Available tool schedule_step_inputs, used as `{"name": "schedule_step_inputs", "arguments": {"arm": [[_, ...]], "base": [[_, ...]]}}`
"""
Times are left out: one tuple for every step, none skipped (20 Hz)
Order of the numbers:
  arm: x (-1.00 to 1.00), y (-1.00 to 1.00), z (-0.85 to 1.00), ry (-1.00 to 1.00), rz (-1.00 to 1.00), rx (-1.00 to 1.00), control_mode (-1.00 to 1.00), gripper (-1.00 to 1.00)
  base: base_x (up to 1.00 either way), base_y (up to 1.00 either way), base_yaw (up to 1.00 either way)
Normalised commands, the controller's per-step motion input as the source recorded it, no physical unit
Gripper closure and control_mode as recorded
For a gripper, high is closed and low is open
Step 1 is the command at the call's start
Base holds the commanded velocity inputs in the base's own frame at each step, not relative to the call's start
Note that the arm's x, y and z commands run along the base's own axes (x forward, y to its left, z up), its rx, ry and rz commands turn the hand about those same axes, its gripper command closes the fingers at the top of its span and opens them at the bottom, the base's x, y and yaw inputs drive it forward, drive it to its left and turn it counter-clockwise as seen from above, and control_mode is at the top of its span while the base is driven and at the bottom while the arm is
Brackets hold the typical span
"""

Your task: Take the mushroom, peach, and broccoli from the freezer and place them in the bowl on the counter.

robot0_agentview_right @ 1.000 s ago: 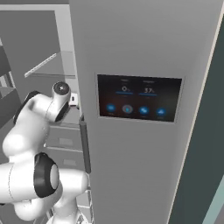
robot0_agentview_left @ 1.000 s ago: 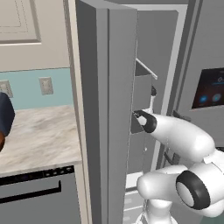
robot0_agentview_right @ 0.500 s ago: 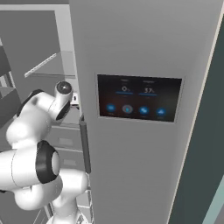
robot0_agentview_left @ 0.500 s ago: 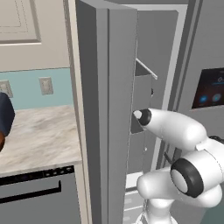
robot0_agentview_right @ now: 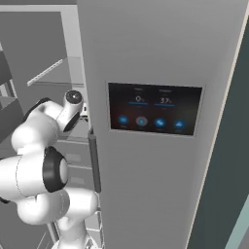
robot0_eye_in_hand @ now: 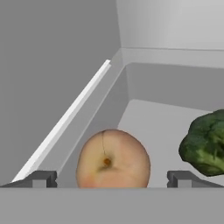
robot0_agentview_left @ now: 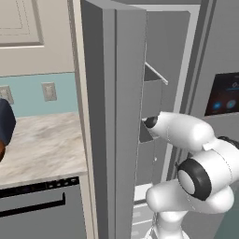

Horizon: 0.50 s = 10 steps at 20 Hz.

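In the hand view the peach [robot0_eye_in_hand: 113,159] sits at bottom centre, its lower edge hidden by the grey strip along the bottom; it is round, pale orange-yellow with a reddish blush low on its left and a small brown stem dimple facing the camera. The broccoli [robot0_eye_in_hand: 205,142] is at the right edge, dark green and bumpy, partly cropped so its stalk cannot be made out. Both rest on the pale floor of a grey compartment of the freezer [robot0_eye_in_hand: 65,65], near each other but apart. The gripper [robot0_eye_in_hand: 112,178] has its two dark finger tips [robot0_eye_in_hand: 41,178] spread wide, one on either side of the peach, not clamped on it.

In the left base view the arm reaches past the open freezer door [robot0_agentview_left: 112,116], which hides the hand. The counter [robot0_agentview_left: 39,144] lies at the left.
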Motion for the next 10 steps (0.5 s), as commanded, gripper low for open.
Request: {"name": "schedule_step_inputs", "arguments": {"arm": [[0.16, 0.0, -0.05, 0.04, 0.0, 0.0, -1.0, -1.0], [0.16, 0.0, -0.06, 0.05, 0.0, 0.0, -1.0, -1.0], [0.14, 0.0, -0.08, 0.05, 0.0, 0.0, -1.0, -1.0], [0.11, 0.0, -0.1, 0.05, 0.0, 0.0, -1.0, -1.0], [0.09, 0.0, -0.11, 0.04, 0.0, 0.0, -1.0, -1.0], [0.09, 0.0, -0.14, 0.03, 0.0, 0.0, -1.0, -1.0], [0.09, 0.0, -0.14, 0.04, 0.0, 0.0, -1.0, -1.0], [0.1, 0.0, -0.13, 0.04, 0.0, 0.0, -1.0, -1.0], [0.14, 0.0, -0.15, 0.02, 0.0, 0.0, -1.0, -1.0], [0.13, 0.0, -0.15, 0.02, 0.0, 0.0, -1.0, -1.0]], "base": [[0.0, 0.0, 0.0], [0.0, 0.0, 0.0], [0.0, 0.0, 0.0], [0.0, 0.0, 0.0], [0.0, 0.0, 0.0], [0.0, 0.0, 0.0], [0.0, 0.0, 0.0], [0.0, 0.0, 0.0], [0.0, 0.0, 0.0], [0.0, 0.0, 0.0]]}}
